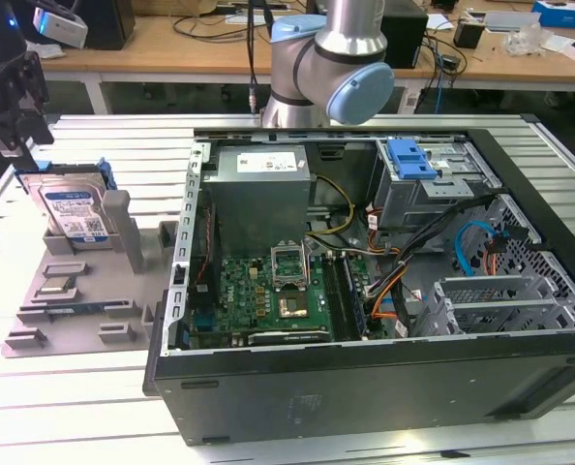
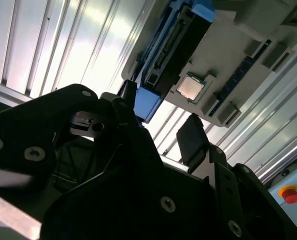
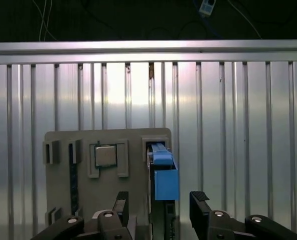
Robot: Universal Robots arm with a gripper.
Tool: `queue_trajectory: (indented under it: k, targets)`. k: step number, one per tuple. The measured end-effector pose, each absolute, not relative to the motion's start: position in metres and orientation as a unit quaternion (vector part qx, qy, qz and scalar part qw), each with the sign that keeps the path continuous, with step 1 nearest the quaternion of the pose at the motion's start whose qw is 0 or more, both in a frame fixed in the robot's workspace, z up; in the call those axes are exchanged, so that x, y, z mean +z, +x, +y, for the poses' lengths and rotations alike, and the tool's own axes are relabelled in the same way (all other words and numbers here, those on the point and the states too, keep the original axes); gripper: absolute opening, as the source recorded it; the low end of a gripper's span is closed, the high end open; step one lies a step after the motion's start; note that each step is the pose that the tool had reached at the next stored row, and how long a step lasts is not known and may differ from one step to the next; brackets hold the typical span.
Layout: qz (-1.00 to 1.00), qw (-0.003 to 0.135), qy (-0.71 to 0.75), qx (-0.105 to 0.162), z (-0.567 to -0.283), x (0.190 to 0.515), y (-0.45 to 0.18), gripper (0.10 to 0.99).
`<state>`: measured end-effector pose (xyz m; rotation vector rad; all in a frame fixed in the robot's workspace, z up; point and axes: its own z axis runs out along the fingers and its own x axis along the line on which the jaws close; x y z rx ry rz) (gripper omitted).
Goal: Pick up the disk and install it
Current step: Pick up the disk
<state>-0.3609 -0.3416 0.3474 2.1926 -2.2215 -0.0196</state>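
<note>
In the exterior view, the disk [image 1: 70, 208] stands on edge in a grey holder [image 1: 75, 310] near the desk [image 1: 75, 417] edge on the exterior view's left, its labelled face showing and its blue frame round the rim. The gripper [image 1: 18, 136] hangs just above and to the exterior view's left of it, apart from it. The open computer case [image 1: 365, 387] lies well apart towards the exterior view's right, and a blue latch [image 1: 410, 160] sits atop its drive cage [image 1: 433, 194].

In the second wrist view, the disk [image 2: 163, 60] is seen edge-on in its slot, beside a processor chip [image 2: 191, 86] seated in the same holder. The dark fingers [image 2: 191, 137] are spread, with bare desk slats visible between them.

In the first wrist view, the gripper [image 3: 159, 202] is wide open and holds nothing. The blue-framed top edge of the disk [image 3: 163, 172] lies roughly in line with the gap between the fingertips and is not touched by either.

The step in hand looks like the approach for the pick; nothing has been lifted and the install has not begun. As I judge it, a clean grasp calls for the gap to be centred over the thin upper edge. The fingers would go down on either flat side without knocking the holder's walls, and close squarely so the disk lifts straight out of its slot.
</note>
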Motion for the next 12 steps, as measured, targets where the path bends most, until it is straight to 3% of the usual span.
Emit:
queue_trajectory:
  k: [12]
  targets:
    - [-0.704,0.01,0.71,-0.006,-0.332,0.309,-0.364,0.6]
